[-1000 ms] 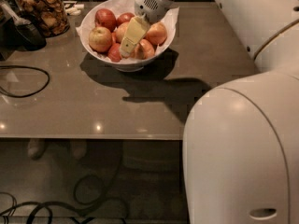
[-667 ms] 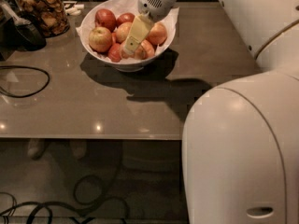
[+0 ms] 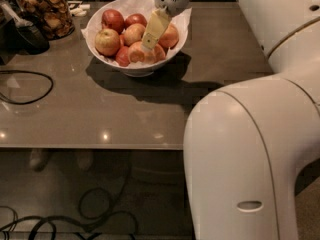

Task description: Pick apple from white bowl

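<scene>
We find the white bowl (image 3: 134, 69) at the far edge of the desk (image 3: 100, 114), left of centre. It is lined with paper (image 3: 184, 15) and holds a heap of apples (image 3: 107, 41). The claw (image 3: 148, 45) is above the bowl, its tip over the front apple (image 3: 139, 54). Whether it is released or clenched, we cannot tell; no fruit appears lifted. We judge the step in hand to be the reach and seating for the grasp. The next move calls for a firm hold on one apple alone. A straight lift clear of the rim should follow, without dragging neighbours or paper.
</scene>
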Controlling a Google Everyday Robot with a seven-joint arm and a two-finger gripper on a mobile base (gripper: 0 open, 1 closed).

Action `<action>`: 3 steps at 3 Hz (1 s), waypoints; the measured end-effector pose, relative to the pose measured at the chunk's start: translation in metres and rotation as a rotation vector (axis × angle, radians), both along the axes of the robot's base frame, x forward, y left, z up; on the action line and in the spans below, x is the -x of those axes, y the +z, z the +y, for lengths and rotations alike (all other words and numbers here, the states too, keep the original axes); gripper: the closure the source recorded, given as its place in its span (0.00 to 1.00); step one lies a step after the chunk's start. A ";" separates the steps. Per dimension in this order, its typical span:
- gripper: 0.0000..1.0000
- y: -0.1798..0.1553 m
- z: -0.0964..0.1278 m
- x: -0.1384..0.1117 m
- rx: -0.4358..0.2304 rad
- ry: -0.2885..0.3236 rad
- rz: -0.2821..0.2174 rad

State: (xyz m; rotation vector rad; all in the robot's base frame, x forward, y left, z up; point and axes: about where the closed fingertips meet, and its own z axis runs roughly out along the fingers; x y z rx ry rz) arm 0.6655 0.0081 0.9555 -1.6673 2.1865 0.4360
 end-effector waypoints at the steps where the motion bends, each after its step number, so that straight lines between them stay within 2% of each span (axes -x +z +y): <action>1: 0.40 -0.003 0.004 -0.008 -0.003 0.014 -0.003; 3: 0.41 -0.019 0.025 -0.010 -0.025 0.049 0.034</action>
